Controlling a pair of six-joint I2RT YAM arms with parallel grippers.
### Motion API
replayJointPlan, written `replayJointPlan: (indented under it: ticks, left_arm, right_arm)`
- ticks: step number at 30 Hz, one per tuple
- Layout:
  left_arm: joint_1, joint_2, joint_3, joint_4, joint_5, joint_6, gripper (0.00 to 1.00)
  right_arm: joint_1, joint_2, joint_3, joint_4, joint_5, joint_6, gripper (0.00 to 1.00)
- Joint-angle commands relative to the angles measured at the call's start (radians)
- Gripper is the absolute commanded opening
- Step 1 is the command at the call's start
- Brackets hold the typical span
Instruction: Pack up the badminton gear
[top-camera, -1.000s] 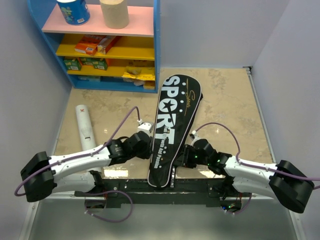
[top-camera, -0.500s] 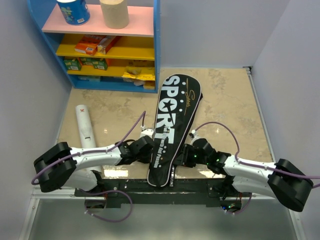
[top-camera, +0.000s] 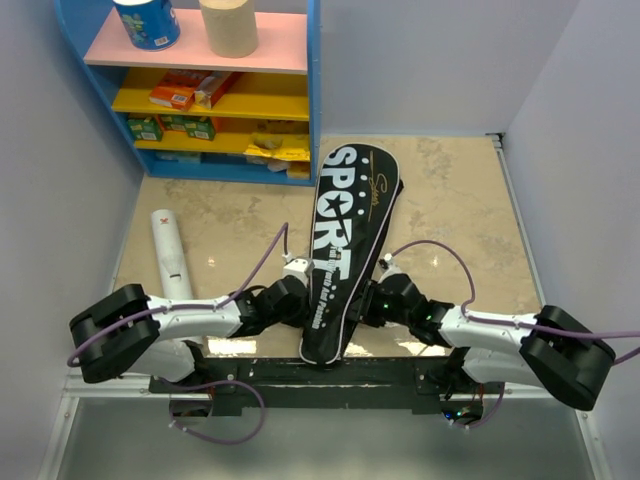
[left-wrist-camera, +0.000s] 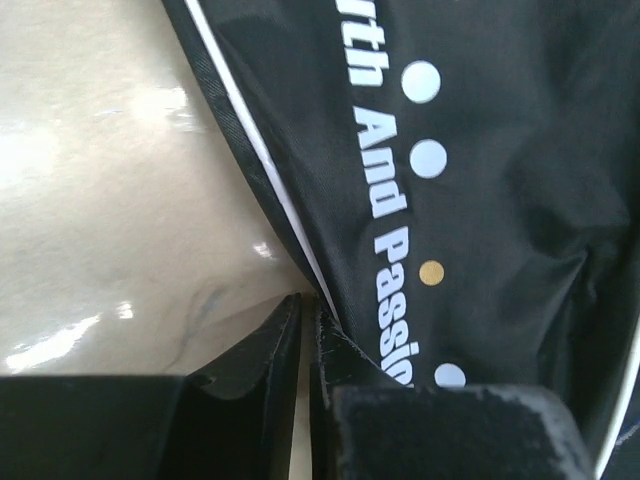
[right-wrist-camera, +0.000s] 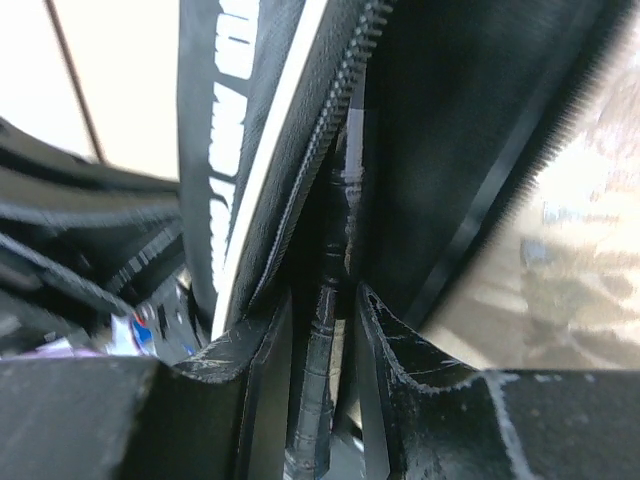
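Beige marble tabletop (top-camera: 460, 200), pale grey walls (top-camera: 420, 60), blue shelf unit (top-camera: 313, 90) back left, pink top board (top-camera: 285, 45), 2 yellow boards (top-camera: 270, 102) below

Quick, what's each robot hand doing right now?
Left gripper: closed, pinching the black bag's edge.
Right gripper: closed on a black racket handle inside the bag.

Both arms are stretched low and inward, elbows kept near the table.
The left gripper (left-wrist-camera: 306, 325) is pinched almost closed on the black bag (left-wrist-camera: 480, 200) edge; the right gripper (right-wrist-camera: 322, 320) is clamped around a thin black handle (right-wrist-camera: 338, 195).
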Motion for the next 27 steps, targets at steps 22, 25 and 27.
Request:
replayJointPlan:
  ticks: [22, 25, 27]
  left_arm:
    - [-0.103, 0.030, -0.038, -0.086, 0.070, -0.084, 0.16]
    - [-0.103, -0.065, -0.049, -0.146, 0.027, -0.117, 0.20]
    - [-0.103, -0.110, -0.056, -0.178, 0.000, -0.132, 0.21]
  right_arm:
    - [0.073, -0.030, 0.092, -0.115, 0.255, 0.049, 0.33]
    - [0.073, -0.116, 0.118, -0.272, 0.318, 0.039, 0.38]
    - [0.073, -0.164, 0.144, -0.401, 0.361, 0.035, 0.41]
